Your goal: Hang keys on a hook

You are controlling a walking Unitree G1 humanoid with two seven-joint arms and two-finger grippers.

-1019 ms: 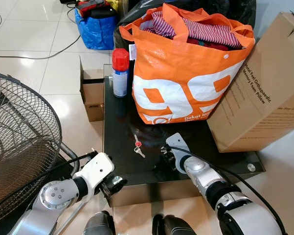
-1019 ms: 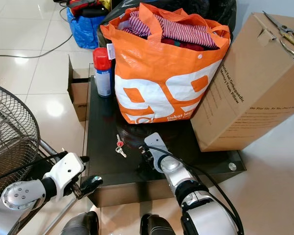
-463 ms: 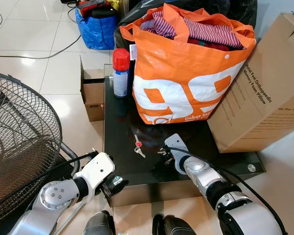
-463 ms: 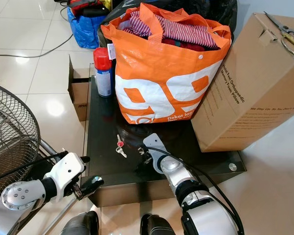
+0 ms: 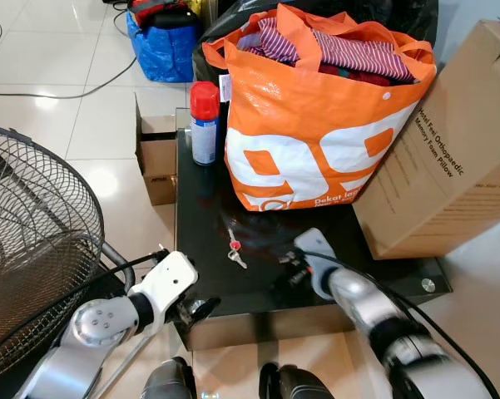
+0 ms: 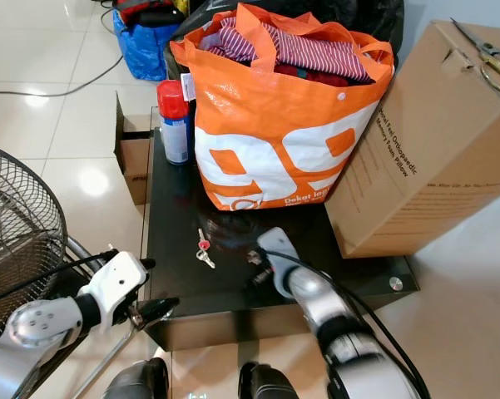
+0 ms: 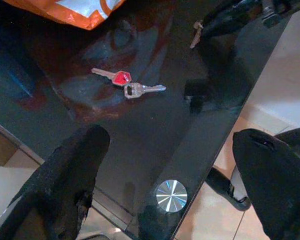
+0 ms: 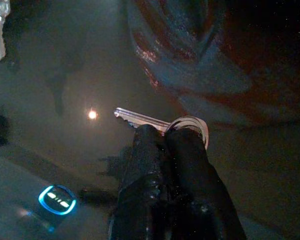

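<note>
Pinched between the closed black fingers of the right gripper is a silver key on a ring — the blade and the ring jut out past the fingertips, over the dark glass table. Half a second ago that gripper sat further in toward the table's middle; now it has drawn back toward the robot's right and a little nearer the front edge, and the right arm looks blurred. A second pair of keys, one with a red head, lies flat on the glass near the table's centre, where it was before (well apart from the right gripper). The left gripper hangs at the table's front left corner, fingers wide apart and holding nothing. Behind the keys stand an orange bag of clothes, a red-capped spray can and a cardboard box; a fan grille is on the left.
</note>
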